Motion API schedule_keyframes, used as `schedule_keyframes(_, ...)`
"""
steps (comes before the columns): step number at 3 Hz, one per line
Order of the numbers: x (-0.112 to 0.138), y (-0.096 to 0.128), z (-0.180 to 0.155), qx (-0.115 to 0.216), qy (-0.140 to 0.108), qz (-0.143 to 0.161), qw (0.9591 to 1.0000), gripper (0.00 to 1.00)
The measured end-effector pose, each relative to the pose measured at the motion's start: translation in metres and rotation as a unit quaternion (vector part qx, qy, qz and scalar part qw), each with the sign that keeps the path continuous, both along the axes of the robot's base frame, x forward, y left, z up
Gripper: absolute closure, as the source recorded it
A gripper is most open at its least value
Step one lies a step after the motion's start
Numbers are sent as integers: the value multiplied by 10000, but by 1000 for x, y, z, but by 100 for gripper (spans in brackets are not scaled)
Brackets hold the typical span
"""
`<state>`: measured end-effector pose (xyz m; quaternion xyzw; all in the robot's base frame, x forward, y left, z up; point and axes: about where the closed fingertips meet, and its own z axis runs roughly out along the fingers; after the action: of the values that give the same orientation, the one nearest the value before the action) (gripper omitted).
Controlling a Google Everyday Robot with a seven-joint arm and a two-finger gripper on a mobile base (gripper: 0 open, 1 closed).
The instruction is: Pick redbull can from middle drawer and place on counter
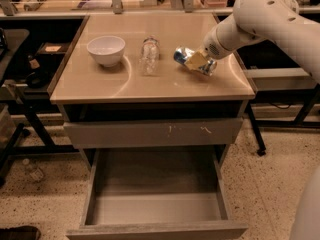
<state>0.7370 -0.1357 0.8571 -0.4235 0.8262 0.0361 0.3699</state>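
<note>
Clasping the tilted redbull can (pixel 185 56), the hand (pixel 198 62) hung just over the worktop (pixel 100 86), near the clear bottle (pixel 149 55).

On the counter (pixel 150 86), bowl (pixel 106 50) left, bottle (pixel 149 55) middle; claw (pixel 199 62) grips redbull can (pixel 183 55) right; middle drawer (pixel 155 211) below.

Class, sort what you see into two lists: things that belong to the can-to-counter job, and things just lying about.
Job in hand:
can, held tilted over the counter's right side
gripper, clamped on the can
middle drawer, open, nothing in it
counter

Lying about:
bowl
bottle
scratched drawer front
</note>
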Motion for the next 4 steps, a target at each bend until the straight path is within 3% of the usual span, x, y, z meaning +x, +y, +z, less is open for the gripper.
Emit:
schedule_keyframes(1,8,8,-12,-24,151,39,9999,100)
schedule_keyframes(2,8,9,-12,-24,153,42,9999,82)
schedule_keyframes(4,8,9,-12,-24,154,42,9999,35)
